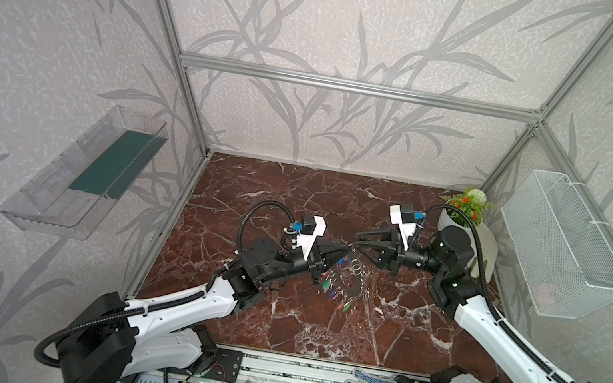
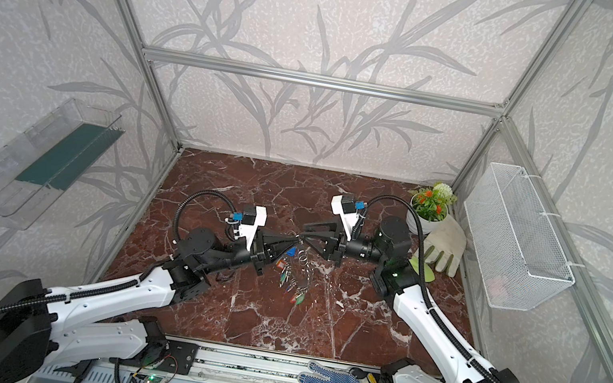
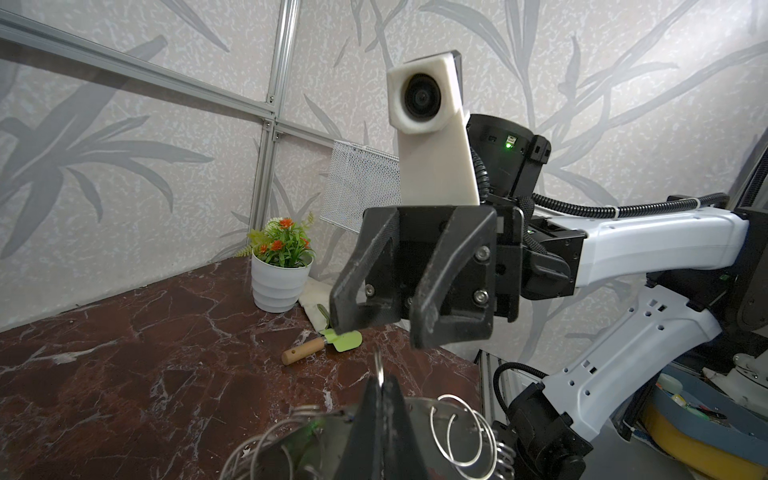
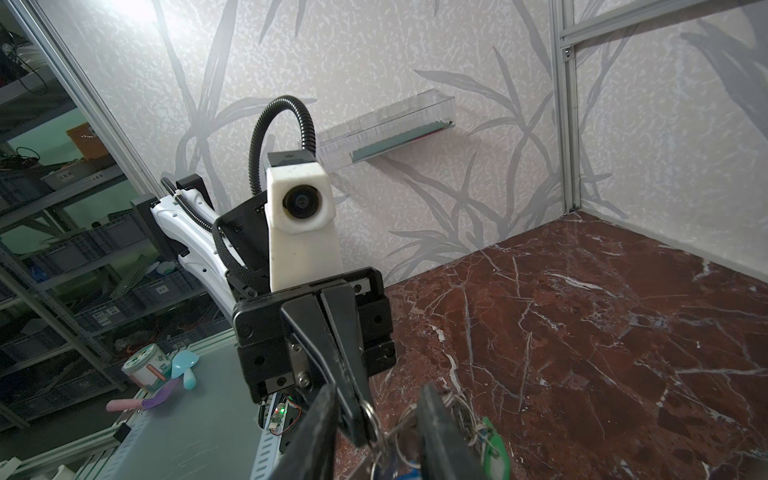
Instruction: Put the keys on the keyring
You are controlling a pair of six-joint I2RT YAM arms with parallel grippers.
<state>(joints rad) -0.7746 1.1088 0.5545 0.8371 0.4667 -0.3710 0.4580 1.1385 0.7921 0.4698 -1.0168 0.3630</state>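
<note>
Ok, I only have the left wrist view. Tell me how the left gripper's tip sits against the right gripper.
Observer: In the right wrist view the left gripper, shut on a split ring, pokes between the open fingers of the right gripper.
Operator: Now place the keys.
Observer: In both top views the keys spread from the meeting tips toward the front edge of the table.
Operator: Name the tags nearest my right fingers.
Observer: A blue tag shows between them; a green tag lies outside one.
</note>
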